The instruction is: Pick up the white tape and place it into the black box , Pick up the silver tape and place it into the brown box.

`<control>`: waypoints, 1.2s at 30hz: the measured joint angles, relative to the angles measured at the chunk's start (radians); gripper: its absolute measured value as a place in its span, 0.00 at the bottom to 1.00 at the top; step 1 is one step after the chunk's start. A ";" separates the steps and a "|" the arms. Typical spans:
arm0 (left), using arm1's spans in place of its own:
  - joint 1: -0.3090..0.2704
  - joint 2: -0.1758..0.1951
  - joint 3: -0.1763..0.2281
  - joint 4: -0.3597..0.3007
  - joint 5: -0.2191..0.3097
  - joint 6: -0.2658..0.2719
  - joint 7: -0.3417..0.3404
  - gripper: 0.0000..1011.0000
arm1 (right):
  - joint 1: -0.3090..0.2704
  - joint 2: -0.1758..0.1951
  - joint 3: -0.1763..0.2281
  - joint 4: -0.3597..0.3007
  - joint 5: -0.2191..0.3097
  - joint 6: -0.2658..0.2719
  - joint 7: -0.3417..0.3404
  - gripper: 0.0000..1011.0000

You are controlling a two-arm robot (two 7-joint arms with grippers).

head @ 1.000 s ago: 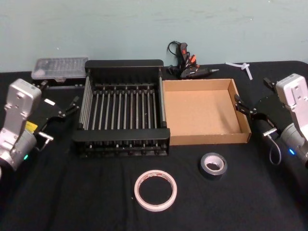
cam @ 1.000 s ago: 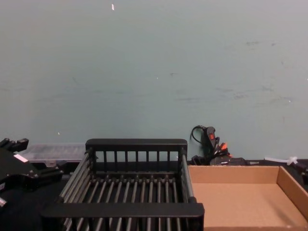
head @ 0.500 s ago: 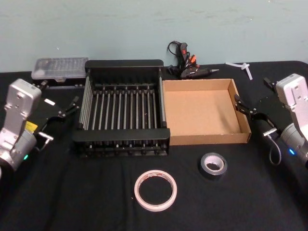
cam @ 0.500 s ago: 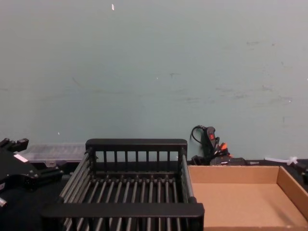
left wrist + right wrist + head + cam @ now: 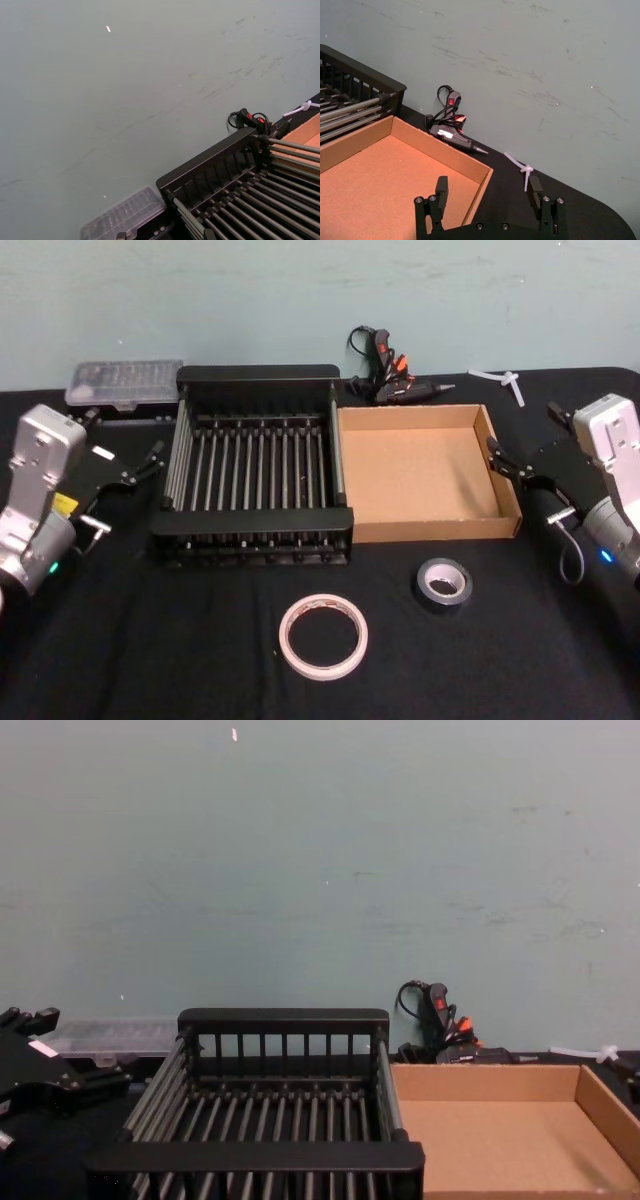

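White tape [image 5: 323, 635]: is lying flat on the black cloth near the table's front edge, in front of the crate [image 5: 257, 376] and well apart from it; nothing is touching it.
Silver tape [image 5: 443, 584]: is resting flat just in front of the tray [image 5: 431, 528], to the right of the white ring, also untouched.
Crate and tray: are sitting side by side, walls touching, both with nothing inside; neither placement is judged to be begun.
Left gripper [image 5: 143, 468]: is being held to the left of the crate, above the cloth; its fingers are spread wide.
Right gripper [image 5: 489, 200]: is being held beside the tray's right wall, fingers spread wide, nothing between them.
Risk, mix-up: the tapes are lying near each other, so the wrong roll could be taken to the wrong box.
Risk, grasp: the white ring is thin and flat, so fingers could be driven into the cloth or slide off its rim.
Risk, collision: the right gripper is close to the tray wall, so the light cardboard could be pushed.
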 joint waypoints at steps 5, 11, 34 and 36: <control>0.000 0.000 0.000 0.000 0.000 0.000 0.000 0.99 | 0.000 0.000 0.000 0.000 0.000 0.000 0.000 0.99; 0.000 0.000 0.000 0.000 0.000 0.000 0.000 0.99 | 0.000 0.000 0.000 0.000 0.000 0.000 0.000 0.99; 0.000 0.000 0.000 0.000 0.000 0.000 0.000 0.99 | 0.000 0.000 0.000 0.000 0.000 0.000 0.000 0.99; 0.000 0.000 0.000 0.000 0.000 0.000 0.000 0.99 | 0.000 0.000 0.000 0.000 0.000 0.000 0.000 0.99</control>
